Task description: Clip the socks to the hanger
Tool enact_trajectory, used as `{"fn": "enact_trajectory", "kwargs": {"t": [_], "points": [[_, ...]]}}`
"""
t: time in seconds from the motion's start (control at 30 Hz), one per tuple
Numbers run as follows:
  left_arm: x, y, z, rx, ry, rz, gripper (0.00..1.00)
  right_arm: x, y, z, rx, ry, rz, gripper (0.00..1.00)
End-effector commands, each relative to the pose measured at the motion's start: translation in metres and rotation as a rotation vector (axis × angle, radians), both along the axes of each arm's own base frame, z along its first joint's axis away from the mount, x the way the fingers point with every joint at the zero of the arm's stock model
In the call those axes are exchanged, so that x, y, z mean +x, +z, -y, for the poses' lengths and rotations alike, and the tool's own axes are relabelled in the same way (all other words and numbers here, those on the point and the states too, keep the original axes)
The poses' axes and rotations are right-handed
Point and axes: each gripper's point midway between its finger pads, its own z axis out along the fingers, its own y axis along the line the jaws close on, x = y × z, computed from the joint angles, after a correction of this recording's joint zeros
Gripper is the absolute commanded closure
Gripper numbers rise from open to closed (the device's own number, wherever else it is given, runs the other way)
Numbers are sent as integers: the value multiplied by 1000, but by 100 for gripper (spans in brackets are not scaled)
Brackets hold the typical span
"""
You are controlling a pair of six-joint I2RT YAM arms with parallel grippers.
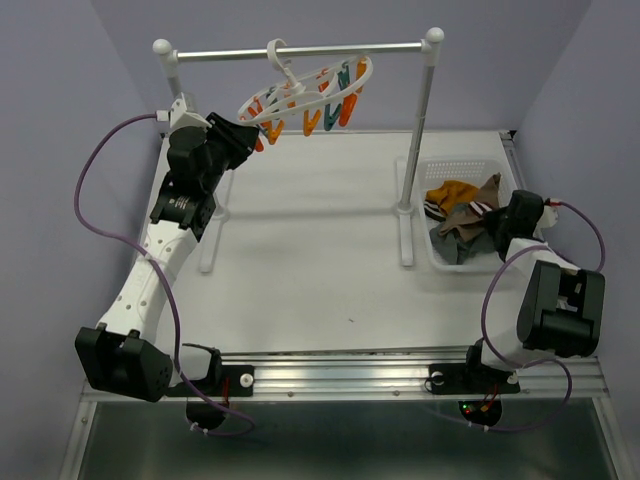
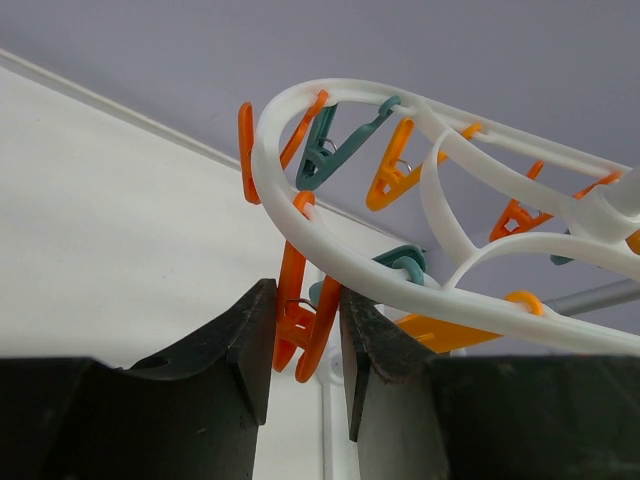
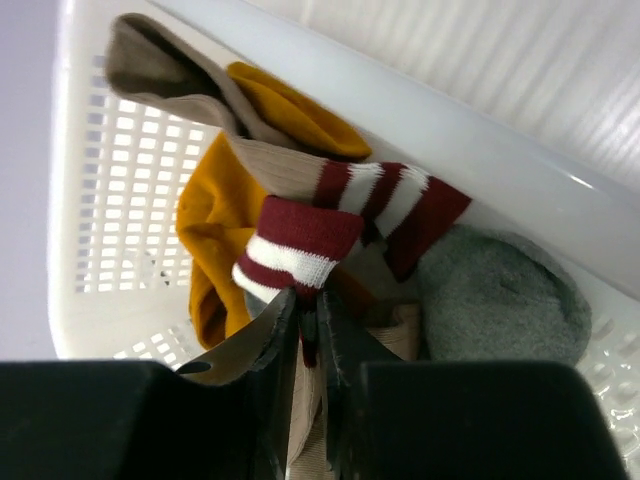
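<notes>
My left claw pinches an orange plastic clip on the white oval plastic hanger, which fills the upper right of the left wrist view. My right claw pinches a maroon-white striped sock, frame centre, inside the white plastic basket.

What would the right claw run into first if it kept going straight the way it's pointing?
The right claw would meet the maroon-and-white striped fabric sock, pinched at its tips. Beyond it lie the mustard-yellow sock and the white plastic lattice basket, though depth is unclear.

site: robot lab | cues: bare lilac walls, arms on rail
</notes>
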Motion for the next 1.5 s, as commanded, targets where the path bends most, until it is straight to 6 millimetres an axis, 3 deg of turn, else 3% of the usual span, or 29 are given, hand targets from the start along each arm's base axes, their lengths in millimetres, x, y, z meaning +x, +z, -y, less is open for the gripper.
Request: {"fn": "enact_trajectory", "kwargs": {"t": [0.0,0.17,0.23,0.37,0.47,0.5,0.6,0.67,0.73,0.77,0.83,0.87,0.9,0.97,1.0,1.07,1.1,1.13,1.2,1.33,1.43,1.47], "points": [[-6,20,-9,-27,38,43,100,18,63,9,-211,107,151,84],[-7,20,-16,-28,74,44,100,17,119,-20,-362,336,285,99],[-8,21,-17,-27,78,48,100,14,138,-30,-472,440,326,99],[-9,23,-16,-40,77,54,100,3,193,-83,-671,687,455,99],[-8,21,-17,-55,84,48,100,-8,216,-112,-830,821,496,99],[-7,20,-17,-56,84,45,100,-11,233,-122,-879,855,524,99],[-6,21,-14,-69,76,44,100,-32,244,-171,-1040,1084,574,99],[-3,19,-13,-70,70,36,100,-52,252,-215,-1118,1280,681,99],[-2,17,-11,-74,63,30,100,-63,260,-239,-1180,1393,727,99],[-2,18,-10,-80,60,28,100,-71,257,-264,-1190,1475,763,99],[1,15,-9,-80,59,21,100,-76,262,-287,-1265,1549,760,99],[1,15,-9,-84,60,18,100,-78,251,-312,-1283,1610,742,99],[2,14,-9,-86,62,13,100,-79,245,-322,-1333,1648,725,99],[2,15,-7,-94,56,11,100,-72,247,-338,-1415,1627,679,99],[1,14,-3,-97,31,7,100,-75,237,-361,-1426,1671,687,99],[1,12,-4,-102,38,-2,100,-67,246,-376,-1487,1594,702,99],[2,11,-4,-112,44,-10,100,-71,241,-395,-1495,1602,728,99],[2,13,-4,-115,45,-9,100,-67,256,-404,-1514,1520,798,99],[2,10,-4,-127,51,-30,100,-62,268,-412,-1522,1396,831,99],[4,9,-4,-161,57,-46,100,-61,272,-436,-1539,1274,915,99],[4,8,-3,-165,56,-49,100,-62,287,-448,-1382,1249,986,99],[3,8,-3,-167,56,-49,100,-63,282,-459,-1332,1289,1007,99]]}}
